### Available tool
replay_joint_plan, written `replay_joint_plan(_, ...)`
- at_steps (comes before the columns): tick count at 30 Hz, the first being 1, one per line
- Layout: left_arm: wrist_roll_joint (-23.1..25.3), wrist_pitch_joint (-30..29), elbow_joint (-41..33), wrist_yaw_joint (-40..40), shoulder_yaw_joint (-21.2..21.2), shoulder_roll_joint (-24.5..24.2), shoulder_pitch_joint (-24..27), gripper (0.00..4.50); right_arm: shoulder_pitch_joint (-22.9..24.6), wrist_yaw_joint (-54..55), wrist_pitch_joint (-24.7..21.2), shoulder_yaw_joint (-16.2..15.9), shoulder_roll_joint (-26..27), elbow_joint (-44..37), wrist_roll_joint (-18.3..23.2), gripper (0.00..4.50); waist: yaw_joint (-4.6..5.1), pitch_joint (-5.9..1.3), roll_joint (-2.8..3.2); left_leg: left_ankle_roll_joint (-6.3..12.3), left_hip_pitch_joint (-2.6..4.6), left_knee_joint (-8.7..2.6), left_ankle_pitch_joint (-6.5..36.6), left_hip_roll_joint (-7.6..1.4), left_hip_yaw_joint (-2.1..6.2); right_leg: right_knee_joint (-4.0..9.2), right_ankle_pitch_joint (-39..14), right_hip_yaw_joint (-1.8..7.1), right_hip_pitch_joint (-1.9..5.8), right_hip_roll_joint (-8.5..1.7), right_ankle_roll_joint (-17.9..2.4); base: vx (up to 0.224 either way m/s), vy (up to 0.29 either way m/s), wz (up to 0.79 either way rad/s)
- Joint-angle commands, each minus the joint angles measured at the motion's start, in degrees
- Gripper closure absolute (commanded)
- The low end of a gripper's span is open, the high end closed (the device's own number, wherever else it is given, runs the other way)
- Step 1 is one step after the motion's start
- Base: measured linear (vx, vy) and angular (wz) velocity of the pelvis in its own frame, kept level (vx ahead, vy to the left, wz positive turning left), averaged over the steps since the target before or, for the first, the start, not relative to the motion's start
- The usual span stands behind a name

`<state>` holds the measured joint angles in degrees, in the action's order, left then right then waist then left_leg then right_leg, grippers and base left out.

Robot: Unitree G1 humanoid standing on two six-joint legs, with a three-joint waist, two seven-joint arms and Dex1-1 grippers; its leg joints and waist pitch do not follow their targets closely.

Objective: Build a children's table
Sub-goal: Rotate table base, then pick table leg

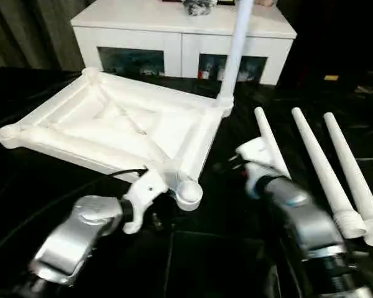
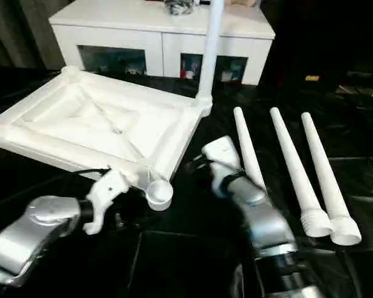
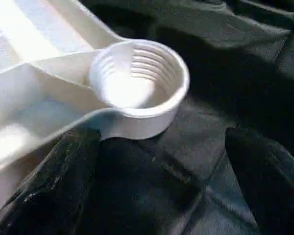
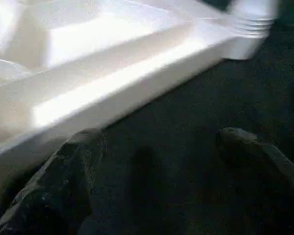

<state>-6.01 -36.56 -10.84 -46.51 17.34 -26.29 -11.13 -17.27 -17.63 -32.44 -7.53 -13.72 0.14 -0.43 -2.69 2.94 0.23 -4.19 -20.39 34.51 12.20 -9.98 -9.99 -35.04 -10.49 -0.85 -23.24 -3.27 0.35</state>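
Screwed-in leg [image 1: 236,49] cut off by top edge; cabinet [image 1: 174,25] contents behind glass too dim to identify.

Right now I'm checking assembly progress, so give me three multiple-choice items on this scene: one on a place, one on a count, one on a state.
1. Where does the screwed-in leg stand on the tabletop?
A. far corner by the cabinet
B. near corner
C. centre

2. How many loose legs lie on the black surface?
A. one
B. three
C. four

3. How is the near corner socket?
A. plugged by a leg
B. cracked open
C. empty, threads showing

Answers: 1 A, the leg rises upright there in the eye views. 2 B, three lie side by side at the right. 3 C, the left wrist view shows bare threads.
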Motion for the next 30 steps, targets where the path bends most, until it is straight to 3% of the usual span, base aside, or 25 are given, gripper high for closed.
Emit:
replay_joint_plan(1,0.75,2.17,1.24,1.07,1.21,1.2,-1.32,0.05,-0.04,1.58,-5.18,1.02,-1.18,-2.76,-2.71,0.41,0.09,-3.31,1.01,-1.66,0.35,-4.42,9.87,-1.99,0.78,3.8,-8.6,2.1,2.67,-3.07,-10.73,0.0,0.0,0.0)
replay_joint_plan(2,1.33,2.82,1.99,1.6,1.82,2.06,-2.0,0.05,-0.63,1.61,-8.99,1.0,-2.55,-4.0,-3.65,0.41,0.27,-3.22,1.08,-1.68,0.33,-4.42,9.89,-1.91,0.75,3.9,-8.67,2.06,2.72,-2.86,-10.86,0.0,0.0,0.0)
replay_joint_plan(3,1.08,2.72,1.68,1.5,1.85,2.21,-2.21,0.05,-1.0,1.01,-11.35,1.75,-2.98,-4.6,-2.34,0.41,0.27,-3.19,0.97,-1.59,0.46,-4.43,10.22,-1.95,0.75,4.03,-8.96,2.05,2.68,-2.83,-10.84,0.0,0.0,0.0)
replay_joint_plan(4,0.45,2.42,1.04,1.21,1.74,2.36,-2.45,0.05,-1.55,0.0,-14.87,3.15,-3.45,-5.46,0.27,0.41,0.37,-3.23,1.22,-1.49,0.36,-4.41,10.53,-1.92,0.82,3.94,-8.98,2.08,2.9,-2.95,-11.11,0.0,0.0,0.0)
replay_joint_plan(6,-1.17,1.83,-1.24,0.06,0.62,1.52,-2.45,0.0,-3.2,1.79,-20.28,6.23,-3.12,-5.79,1.57,0.14,0.46,-3.28,1.15,-1.13,0.23,-4.32,10.05,-1.96,0.88,3.84,-8.37,2.1,3.01,-3.05,-11.46,0.0,0.0,0.0)
replay_joint_plan(7,-1.17,1.83,-1.24,0.06,0.62,1.52,-2.45,0.0,-3.2,1.79,-20.28,6.23,-3.12,-5.79,1.57,0.14,0.49,-3.35,1.15,-1.13,0.22,-4.27,9.4,-1.91,0.93,3.7,-7.93,2.06,3.06,-3.05,-11.76,0.0,0.0,0.0)
replay_joint_plan(8,-2.79,0.71,-3.83,-1.68,-0.57,-0.15,-2.22,0.0,-5.0,2.97,-24.21,7.46,-3.27,-5.15,1.11,0.04,0.59,-3.39,1.18,-1.15,0.17,-4.14,8.0,-1.86,0.9,3.56,-6.94,1.98,3.04,-3.03,-12.5,0.0,0.0,0.0)
replay_joint_plan(9,-2.79,0.71,-3.83,-1.68,-0.57,-0.15,-2.22,0.0,-5.0,2.97,-24.21,7.46,-3.27,-5.15,1.11,0.04,0.6,-3.4,1.25,-1.15,0.17,-4.15,7.76,-1.85,0.9,3.5,-6.77,1.96,3.06,-3.03,-12.65,0.0,0.0,0.0)
replay_joint_plan(10,-3.81,0.11,-5.75,-3.37,-1.43,-1.98,-2.03,0.0,-6.73,3.3,-27.29,8.47,-3.35,-4.42,1.1,0.02,0.77,-3.33,1.24,-1.22,0.2,-4.12,7.51,-1.86,0.87,3.42,-6.67,1.93,3.01,-2.98,-12.91,0.0,0.0,0.0)
replay_joint_plan(14,-4.16,-0.17,-8.0,-5.48,-2.56,-5.12,-2.56,0.0,-10.71,3.06,-35.28,8.58,-4.8,-1.39,-0.72,0.02,0.81,-3.2,0.86,-1.31,0.44,-4.05,7.43,-1.78,0.71,3.43,-8.86,1.96,2.88,-2.96,-12.69,0.0,0.0,0.0)
replay_joint_plan(16,-4.37,-0.45,-8.53,-5.91,-2.98,-5.64,-2.88,0.0,-11.38,2.66,-37.43,8.31,-5.46,-0.74,-0.52,0.02,0.75,-3.13,0.59,-1.59,0.48,-4.09,7.48,-1.81,0.6,3.61,-9.66,2.0,2.82,-2.99,-12.22,0.0,0.0,0.0)
replay_joint_plan(17,-4.43,-0.49,-8.65,-6.01,-3.0,-5.8,-2.92,0.0,-11.46,2.73,-37.96,8.42,-5.51,-0.58,-0.32,0.02,0.57,-3.27,0.9,-1.78,0.66,-4.02,6.83,-1.9,0.59,3.44,-8.76,2.02,2.72,-3.05,-12.28,0.0,0.0,0.0)
replay_joint_plan(20,-5.7,-1.58,-10.75,-6.82,-3.13,-7.57,-3.25,0.0,-11.68,3.88,-42.49,9.78,-5.66,1.32,0.94,0.02,0.34,-3.36,0.53,-1.77,0.52,-3.96,5.3,-1.8,0.58,3.1,-6.83,1.99,2.92,-3.08,-12.53,0.0,0.0,0.0)
replay_joint_plan(25,-7.46,-3.53,-13.38,-7.13,-3.61,-8.29,-3.67,0.0,-10.91,3.47,-45.76,11.71,-5.12,2.54,1.64,0.02,0.27,-3.34,0.37,-1.77,0.42,-3.89,4.56,-1.78,0.47,3.06,-6.44,2.04,3.01,-3.14,-12.7,0.0,0.0,0.0)
replay_joint_plan(30,-8.45,-4.23,-14.32,-7.14,-3.78,-8.69,-4.24,0.0,-11.43,3.98,-47.57,14.47,-3.91,3.13,2.95,0.41,0.26,-3.27,0.36,-2.01,0.39,-3.9,5.29,-1.7,0.46,3.23,-8.55,2.06,2.92,-3.1,-11.98,0.0,0.0,0.0)
